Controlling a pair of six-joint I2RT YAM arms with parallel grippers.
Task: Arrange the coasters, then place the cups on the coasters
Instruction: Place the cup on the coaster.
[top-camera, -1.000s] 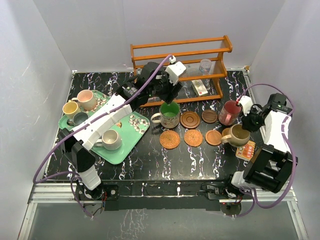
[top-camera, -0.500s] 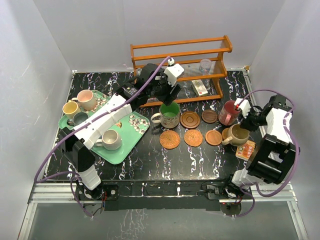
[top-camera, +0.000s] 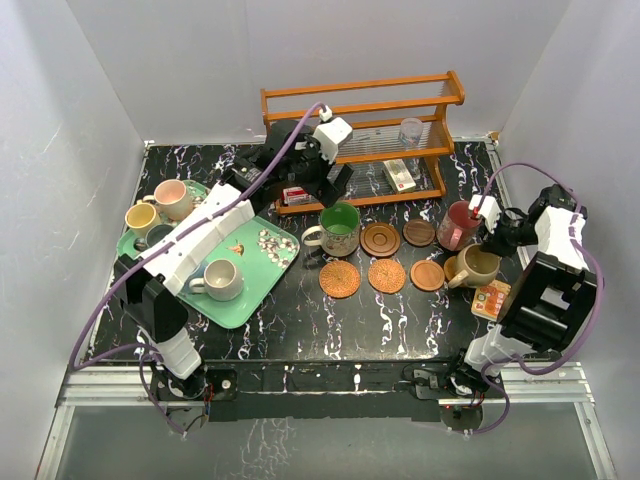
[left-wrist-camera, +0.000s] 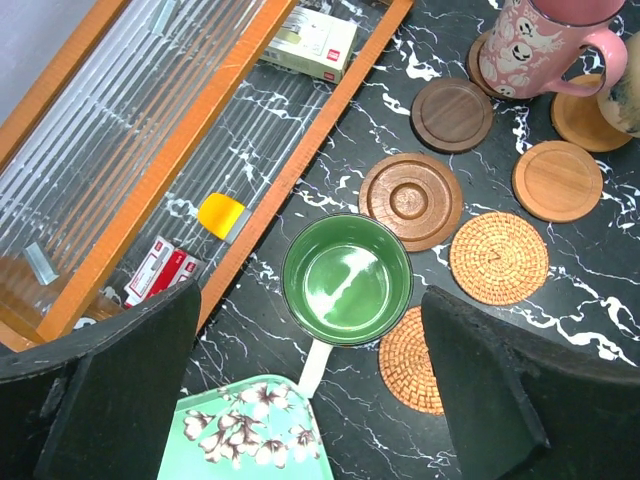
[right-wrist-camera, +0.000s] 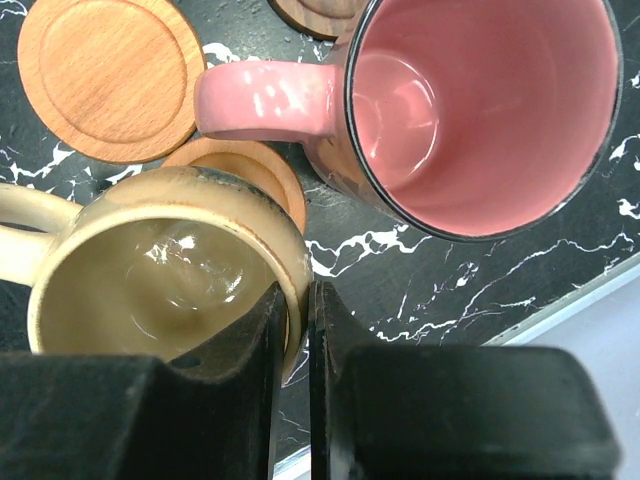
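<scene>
We are looking down on a black tabletop (top-camera: 300, 330) veined with white like marble. The left gripper (left-wrist-camera: 310, 295) is hanging with its fingers spread wide above the green mug (left-wrist-camera: 346, 280), a glossy round ceramic piece whose pale handle is pointing to 9 o'clock in the top view. The fingers are standing clear of its rim.

At the mug's 3 o'clock a ringed dark wood coaster (left-wrist-camera: 410, 200) is lying flat, with a smaller dark coaster (left-wrist-camera: 452, 113) beyond it. At its 6 o'clock a woven coaster (left-wrist-camera: 415, 360) is starting the near row, followed rightward by a second woven coaster (left-wrist-camera: 498, 258) and a smooth orange-brown coaster (left-wrist-camera: 557, 180). None of these discs are touching.

The right gripper (right-wrist-camera: 300, 300) is showing its fingers pressed almost together over the rim of the tan mug (right-wrist-camera: 160, 270), a speckled glazed mug sitting on a smooth wooden disc (right-wrist-camera: 250, 165). They are pinching that rim. The pink mug (right-wrist-camera: 480, 110) is standing just beside it at 12 o'clock.

The orange wooden rack (top-camera: 360, 100) is running close along the green mug's 12 o'clock side. A mint floral tray (top-camera: 262, 285) is lying at 9 o'clock, carrying a cream mug (top-camera: 220, 280). Bare marbled surface is showing between the near row and the table's 6 o'clock edge. The right gripper is working close to the 3 o'clock edge.
</scene>
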